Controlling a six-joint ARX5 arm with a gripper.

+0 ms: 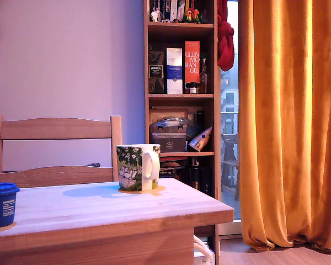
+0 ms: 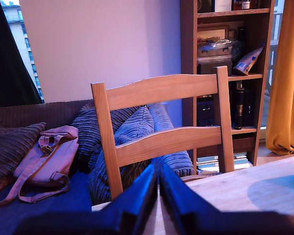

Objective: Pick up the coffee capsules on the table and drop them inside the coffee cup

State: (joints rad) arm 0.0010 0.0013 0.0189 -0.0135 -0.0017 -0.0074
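A dark blue coffee capsule (image 1: 1, 204) stands upright on the pale wooden table (image 1: 99, 207) at the exterior view's far left, near the front edge. The white coffee cup (image 1: 138, 167) with green foliage print stands further back, near the table's far edge, its handle towards the exterior view's right. The arm does not show in the exterior view. In the wrist view my gripper (image 2: 157, 169) is well above the table (image 2: 245, 191), its two dark fingertips meeting with nothing between them. Neither capsule nor cup shows clearly in the wrist view.
A wooden slat-back chair (image 1: 55, 130) stands behind the table. A tall bookshelf (image 1: 179, 83) with boxes and bottles and an orange curtain (image 1: 287, 121) are at the exterior view's right. Past the chair (image 2: 161, 117), the wrist view shows a sofa with cushions (image 2: 122, 132) and a pink bag (image 2: 49, 156).
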